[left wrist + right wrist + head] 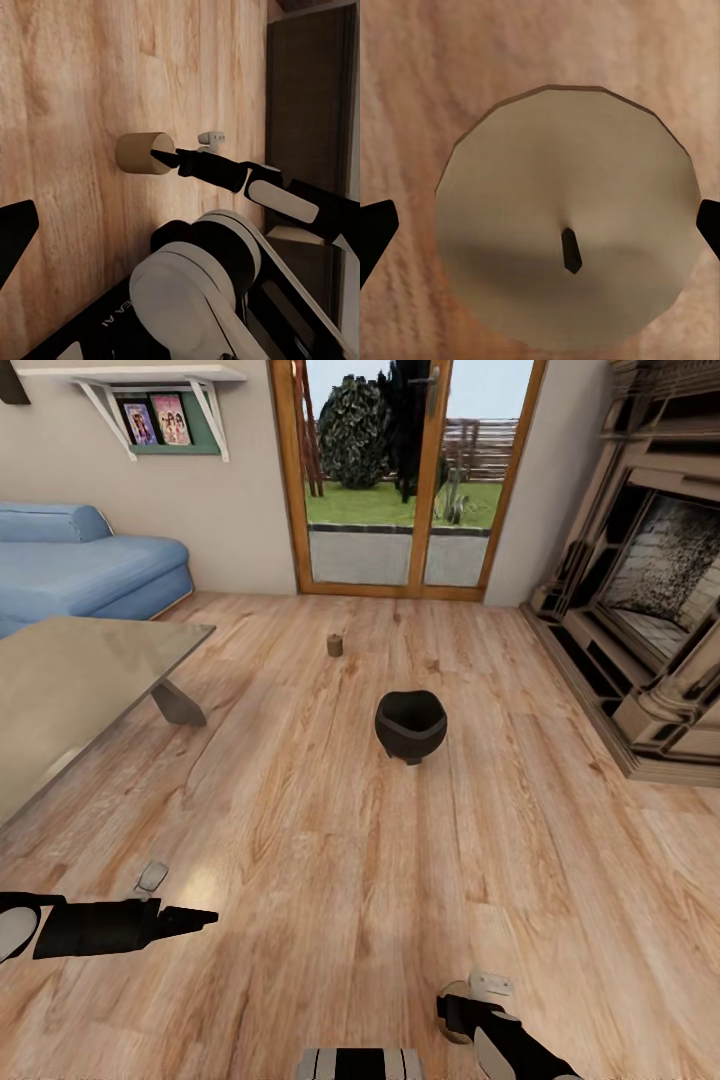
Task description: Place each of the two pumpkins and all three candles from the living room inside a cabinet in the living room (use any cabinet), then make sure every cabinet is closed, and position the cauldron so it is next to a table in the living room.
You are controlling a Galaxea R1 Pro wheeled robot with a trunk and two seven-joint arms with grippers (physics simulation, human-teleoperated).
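A living room with a light wood plank floor, described outward from the black cauldron standing on the floor in the middle of the room. Nearest the viewer, well in front of the cauldron, the right pincer points down over a pale candle standing on the floor; its two dark fingertips sit either side of the candle's round top, spread wider than it and not touching. The left pincer hovers low over bare floor on the cauldron's near left; how far open it is cannot be told. Left of the cauldron stands a glass-topped bench. Just beyond the cauldron, a second small candle stands on the floor. To its right is a carved stone fireplace. Far left, a blue sofa beneath a wall shelf. Farthest, glazed wooden doors show a garden.
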